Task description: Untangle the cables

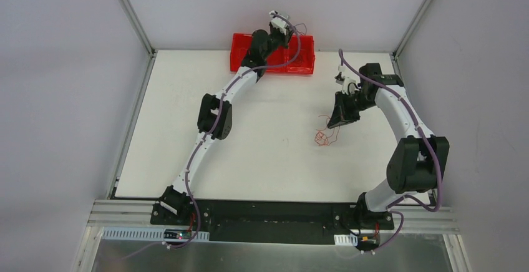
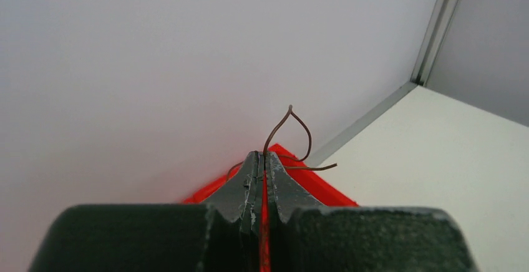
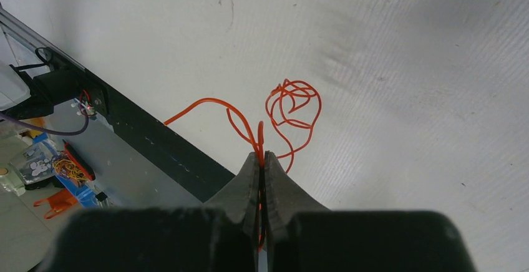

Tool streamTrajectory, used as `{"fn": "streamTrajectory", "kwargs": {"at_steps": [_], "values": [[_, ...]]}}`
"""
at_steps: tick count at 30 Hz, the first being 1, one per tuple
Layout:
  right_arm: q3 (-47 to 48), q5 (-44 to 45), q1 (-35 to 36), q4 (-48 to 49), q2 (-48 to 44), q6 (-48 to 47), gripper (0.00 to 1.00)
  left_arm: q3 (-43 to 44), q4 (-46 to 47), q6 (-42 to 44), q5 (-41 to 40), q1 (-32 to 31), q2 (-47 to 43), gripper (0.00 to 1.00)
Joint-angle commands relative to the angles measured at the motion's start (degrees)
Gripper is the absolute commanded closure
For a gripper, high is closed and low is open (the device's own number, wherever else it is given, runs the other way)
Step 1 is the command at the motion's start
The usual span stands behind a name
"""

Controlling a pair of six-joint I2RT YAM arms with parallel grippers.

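My left gripper [image 1: 288,30] is shut on a thin dark brown wire [image 2: 288,136] and holds it above the red tray [image 1: 300,61] at the back of the table; the wire loops out past the fingertips [image 2: 262,158]. My right gripper [image 1: 335,121] is shut on a thin orange wire [image 3: 293,106], whose scribbly coil [image 1: 322,138] hangs in the air over the white table just below and left of the fingers. A loose end of the orange wire [image 3: 193,106] trails off to the left in the right wrist view.
The red tray [image 2: 324,188] sits against the back wall, under the left gripper. Metal frame posts [image 1: 131,13] stand at the back corners. A black base rail [image 1: 274,213] runs along the near edge, also seen in the right wrist view [image 3: 156,141].
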Motion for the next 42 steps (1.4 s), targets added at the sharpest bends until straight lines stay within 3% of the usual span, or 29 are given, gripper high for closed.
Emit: {"fn": "streamTrajectory", "kwargs": {"at_steps": [1, 6, 11, 15, 18, 20, 23, 26, 29, 32, 36, 40, 42], "values": [[2.1, -1.6, -0.4, -2.4, 0.4, 0.2, 1.0, 2.7, 2.8, 0.7, 0.4, -0.6, 2.3, 1.0], [3.0, -2.9, -0.6, -2.5, 1.6, 0.2, 1.0, 2.6, 3.4, -0.7, 1.8, -1.0, 2.1, 0.97], [6.1, -4.5, -0.6, -2.0, 2.9, 0.7, 1.0, -0.5, 0.5, -4.4, 3.4, -1.0, -2.9, 0.49], [8.8, -7.5, -0.6, 0.7, 2.3, 2.3, 1.0, -10.6, -3.8, -6.8, 4.6, 1.0, -13.8, 0.32], [10.3, -11.8, -0.6, 4.5, 1.8, 4.8, 1.0, -17.5, -13.5, -10.1, 15.2, 4.8, -23.1, 0.14], [10.8, -14.8, -0.4, 7.0, 1.8, 5.8, 1.0, -24.8, -15.0, -12.2, 28.7, 8.3, -29.3, 0.03], [11.3, -18.6, 0.2, 10.4, 2.0, 6.2, 1.0, -33.3, -25.5, -10.8, 38.7, 11.4, -37.4, 0.01], [12.4, -21.5, 2.0, 12.5, 2.4, 6.8, 1.0, -44.8, -36.8, 0.4, 42.3, 12.5, -49.4, 0.01], [14.0, -21.4, 4.2, 13.8, 2.7, 6.6, 1.0, -59.6, -39.5, 6.6, 43.0, 12.6, -58.1, 0.01], [13.7, -19.5, 6.4, 16.4, 1.7, 6.8, 1.0, -63.7, -39.9, 0.8, 47.8, 12.1, -60.3, 0.02], [12.6, -17.5, 9.4, 17.5, -0.2, 7.0, 1.0, -65.4, -39.9, -6.2, 53.0, 9.2, -59.7, 0.13], [12.3, -15.9, 12.0, 19.0, -2.2, 7.5, 1.0, -68.6, -38.3, -13.3, 53.2, 6.3, -60.3, 0.14], [12.4, -14.9, 13.1, 19.9, -2.5, 7.6, 1.0, -72.0, -32.5, -17.8, 52.1, 4.9, -61.2, 0.14]]}}
